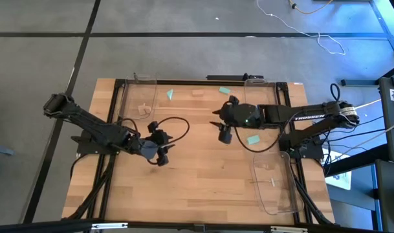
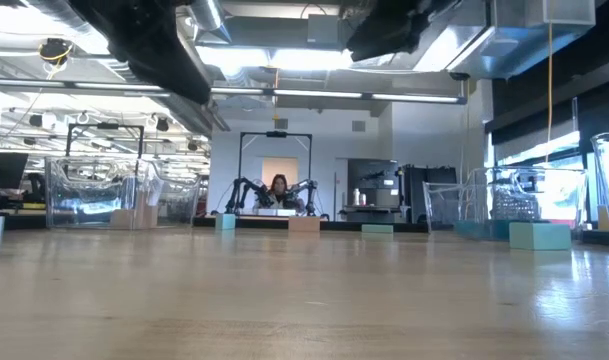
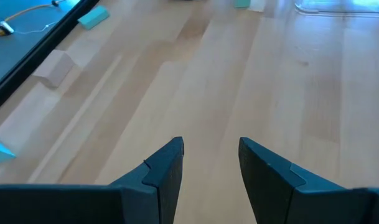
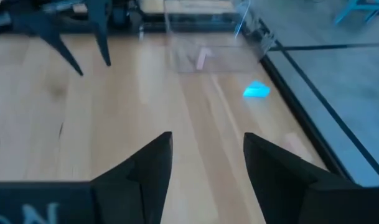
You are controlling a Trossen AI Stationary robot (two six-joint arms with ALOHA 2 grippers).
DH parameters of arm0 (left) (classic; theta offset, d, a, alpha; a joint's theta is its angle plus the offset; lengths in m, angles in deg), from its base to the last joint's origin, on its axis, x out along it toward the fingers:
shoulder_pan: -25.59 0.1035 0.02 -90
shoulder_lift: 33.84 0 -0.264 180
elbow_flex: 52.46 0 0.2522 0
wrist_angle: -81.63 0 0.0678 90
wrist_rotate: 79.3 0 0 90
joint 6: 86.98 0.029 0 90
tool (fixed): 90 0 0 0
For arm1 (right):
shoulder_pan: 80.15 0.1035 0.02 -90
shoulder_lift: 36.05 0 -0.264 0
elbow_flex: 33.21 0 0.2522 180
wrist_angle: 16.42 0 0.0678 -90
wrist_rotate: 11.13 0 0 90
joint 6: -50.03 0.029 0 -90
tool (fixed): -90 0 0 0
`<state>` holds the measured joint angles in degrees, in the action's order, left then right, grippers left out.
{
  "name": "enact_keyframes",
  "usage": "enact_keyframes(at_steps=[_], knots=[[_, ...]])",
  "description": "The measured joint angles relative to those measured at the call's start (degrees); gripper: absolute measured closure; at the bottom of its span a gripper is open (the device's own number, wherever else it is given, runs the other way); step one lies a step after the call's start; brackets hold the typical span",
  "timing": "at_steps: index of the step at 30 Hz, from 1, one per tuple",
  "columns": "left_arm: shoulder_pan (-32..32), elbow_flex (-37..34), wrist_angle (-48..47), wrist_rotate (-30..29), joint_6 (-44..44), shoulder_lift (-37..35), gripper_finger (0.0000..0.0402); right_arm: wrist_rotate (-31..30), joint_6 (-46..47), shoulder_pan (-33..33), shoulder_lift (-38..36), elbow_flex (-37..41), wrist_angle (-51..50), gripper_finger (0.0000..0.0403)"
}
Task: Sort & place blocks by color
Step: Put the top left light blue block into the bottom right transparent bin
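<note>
Several small blocks lie on the wooden table. Along the far edge are a blue wedge point(image 1: 170, 94), a tan block point(image 1: 198, 92) and a mint block point(image 1: 224, 90). Another mint block point(image 1: 253, 139) lies right of centre, and a tan block point(image 1: 143, 110) rests inside the far-left clear tray point(image 1: 137, 83). My left gripper point(image 3: 211, 162) hovers open and empty over the table's middle left point(image 1: 165, 151). My right gripper point(image 4: 208, 162) hovers open and empty near the centre point(image 1: 217, 124); its wrist view shows the blue wedge point(image 4: 256, 91) ahead.
A clear tray point(image 1: 261, 84) stands at the far right and another point(image 1: 274, 184) at the near right. A black frame point(image 1: 184, 81) rims the table. The table's near middle point(image 1: 197, 194) is bare wood. A person point(image 2: 280, 190) sits far behind.
</note>
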<state>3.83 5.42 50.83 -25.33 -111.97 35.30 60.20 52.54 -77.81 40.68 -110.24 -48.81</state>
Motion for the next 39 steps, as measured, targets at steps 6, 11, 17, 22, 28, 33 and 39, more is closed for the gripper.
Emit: enact_keyframes(at_steps=[6, 11, 17, 22, 28, 33, 39], knots=[[2.96, 0.0, -0.02, -0.02, 0.01, 0.0, 0.0253, 0.68, -2.62, -3.01, 0.62, 0.0, 0.89, 0.0205], [6.06, 0.0, -0.49, -0.04, 0.08, 0.0, 0.0253, 0.77, -7.26, -3.36, 4.27, 0.02, 1.96, 0.0211], [8.34, 0.0, -1.52, 1.89, 0.09, 0.0, 0.0253, 0.3, -11.43, -3.26, 10.47, 0.02, 3.57, 0.0221], [9.12, 0.0, -1.5, 2.76, 1.56, 0.0, 0.0253, -1.79, -13.62, -3.36, 14.96, 0.02, 6.64, 0.0222], [14.87, 0.0, -0.45, 1.97, 12.24, 0.0, 0.0253, -3.29, -16.41, -3.36, 16.98, 0.02, 7.51, 0.0222], [24.06, 0.0, 2.7, 5.07, 18.53, 0.02, 0.0253, -3.33, -15.05, -3.34, 16.98, 0.02, 7.58, 0.0222], [37.39, 0.0, 8.14, 13.76, 13.47, 0.01, 0.0253, -3.28, -14.72, -3.3, 16.96, 0.02, 7.31, 0.0222]])
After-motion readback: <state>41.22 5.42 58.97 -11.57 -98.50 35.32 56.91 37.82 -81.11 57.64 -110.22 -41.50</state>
